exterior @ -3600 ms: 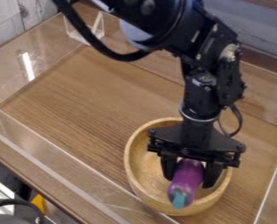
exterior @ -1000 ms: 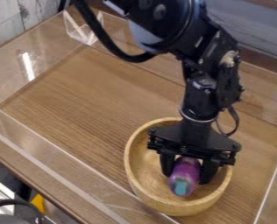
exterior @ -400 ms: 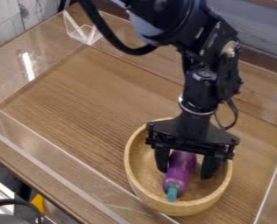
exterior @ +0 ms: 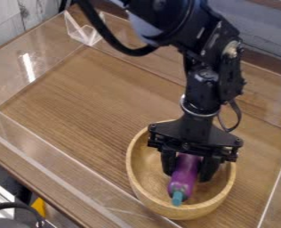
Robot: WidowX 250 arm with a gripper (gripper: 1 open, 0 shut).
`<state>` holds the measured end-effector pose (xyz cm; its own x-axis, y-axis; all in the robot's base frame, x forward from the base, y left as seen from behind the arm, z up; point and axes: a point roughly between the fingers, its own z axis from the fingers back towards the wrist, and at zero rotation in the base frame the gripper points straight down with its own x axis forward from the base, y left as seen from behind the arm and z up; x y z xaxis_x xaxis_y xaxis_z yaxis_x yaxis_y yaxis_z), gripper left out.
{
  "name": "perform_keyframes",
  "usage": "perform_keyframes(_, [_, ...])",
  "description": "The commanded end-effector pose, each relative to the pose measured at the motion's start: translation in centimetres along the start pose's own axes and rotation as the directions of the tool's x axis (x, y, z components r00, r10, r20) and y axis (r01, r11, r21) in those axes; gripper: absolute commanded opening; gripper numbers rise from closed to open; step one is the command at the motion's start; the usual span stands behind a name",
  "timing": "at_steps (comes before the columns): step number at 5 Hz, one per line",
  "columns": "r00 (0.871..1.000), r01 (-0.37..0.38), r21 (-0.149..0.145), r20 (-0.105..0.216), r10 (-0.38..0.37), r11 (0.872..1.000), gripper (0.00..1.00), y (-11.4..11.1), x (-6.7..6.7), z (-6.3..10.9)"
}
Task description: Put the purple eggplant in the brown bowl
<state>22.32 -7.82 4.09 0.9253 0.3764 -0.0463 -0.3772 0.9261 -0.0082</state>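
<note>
Eggplant placement looks nearly done: the purple eggplant (exterior: 182, 178) lies inside the brown bowl (exterior: 144, 176), under the gripper (exterior: 190, 160), whose parted jaws straddle it, grip uncertain, leaving only withdrawal.

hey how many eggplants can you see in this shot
1. The purple eggplant lies inside the brown bowl near the front right of the wooden table, right under the gripper. The arm hides part of the bowl, so something small could sit behind it.

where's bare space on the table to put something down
Free: the wide wood table left of the arm, up to the clear walls. Crowded: the brown bowl at lower right, holding the purple eggplant with the gripper over it.
</note>
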Motion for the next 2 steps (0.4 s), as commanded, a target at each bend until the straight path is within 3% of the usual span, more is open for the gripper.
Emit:
perform_keyframes(1, [1.000, 0.010, -0.013, 0.008, -0.010, 1.000, 1.00, -0.29, 0.19, 0.78])
perform_keyframes(2, [1.000, 0.015, -0.013, 0.006, -0.015, 1.000, 0.00, -0.32, 0.38, 1.21])
